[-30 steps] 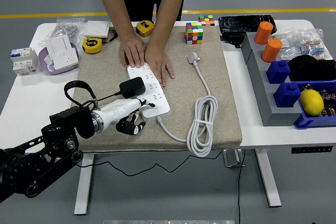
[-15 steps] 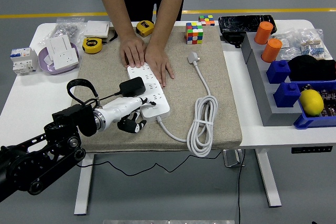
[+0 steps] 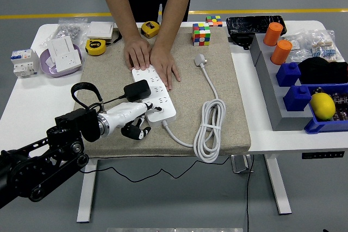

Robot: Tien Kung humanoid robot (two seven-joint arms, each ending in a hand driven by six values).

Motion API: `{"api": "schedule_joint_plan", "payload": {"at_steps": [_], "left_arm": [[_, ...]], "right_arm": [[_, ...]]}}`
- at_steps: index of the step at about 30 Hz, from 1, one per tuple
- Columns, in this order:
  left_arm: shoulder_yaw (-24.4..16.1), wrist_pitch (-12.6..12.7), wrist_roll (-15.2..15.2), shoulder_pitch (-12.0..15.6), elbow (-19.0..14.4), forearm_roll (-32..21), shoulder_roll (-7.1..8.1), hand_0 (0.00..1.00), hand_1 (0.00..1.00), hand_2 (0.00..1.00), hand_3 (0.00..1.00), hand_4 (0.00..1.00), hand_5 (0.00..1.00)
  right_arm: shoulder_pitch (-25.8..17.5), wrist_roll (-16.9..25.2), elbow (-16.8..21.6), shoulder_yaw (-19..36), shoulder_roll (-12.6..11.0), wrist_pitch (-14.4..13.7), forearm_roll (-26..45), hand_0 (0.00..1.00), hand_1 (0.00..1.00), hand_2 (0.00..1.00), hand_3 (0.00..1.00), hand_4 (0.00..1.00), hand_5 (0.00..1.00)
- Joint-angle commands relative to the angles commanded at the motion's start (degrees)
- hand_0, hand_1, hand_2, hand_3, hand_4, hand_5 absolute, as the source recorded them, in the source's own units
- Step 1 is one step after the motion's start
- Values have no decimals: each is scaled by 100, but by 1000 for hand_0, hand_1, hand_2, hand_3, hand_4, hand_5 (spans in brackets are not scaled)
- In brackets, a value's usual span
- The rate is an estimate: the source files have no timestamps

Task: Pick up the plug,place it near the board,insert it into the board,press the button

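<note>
The left hand (image 3: 133, 118) held its pointing finger at the near-left end of the board (image 3: 155, 92), beside the black plug; a person's hands (image 3: 149, 58) pressed the board's far end, probably steadying it on the mat (image 3: 228, 96)

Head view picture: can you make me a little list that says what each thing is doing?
power strip: white, lying on the beige mat
black plug: on the strip's near end
left hand: at the strip's near end, beside the plug; grip unclear
person's hands: pressing flat on the strip's far end
white cable: coiled on the mat, right of the strip
right hand: not in view
</note>
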Motion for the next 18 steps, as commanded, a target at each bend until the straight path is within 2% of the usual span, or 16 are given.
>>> {"api": "schedule_joint_plan", "payload": {"at_steps": [8, 11, 16, 18], "left_arm": [[37, -247, 87, -46, 62, 42, 5, 126, 23, 148, 833, 522, 2], [-12, -203, 64, -28, 29, 83, 8, 126, 22, 149, 839, 514, 2], [-262, -110, 9, 65, -289, 223, 33, 126, 22, 149, 839, 514, 2], [-420, -68, -14, 132, -485, 251, 34, 128, 26, 157, 801, 502, 2]], "right_arm": [[-11, -1, 0, 11, 5, -1, 2, 931, 791, 745, 782, 998, 749], [-14, 1, 0, 9, 8, -2, 6, 931, 791, 745, 782, 998, 749], [-21, 1, 0, 16, 15, -2, -2, 931, 791, 745, 782, 998, 749], [-29, 3, 0, 16, 18, -3, 1, 930, 791, 745, 782, 998, 749]]}}
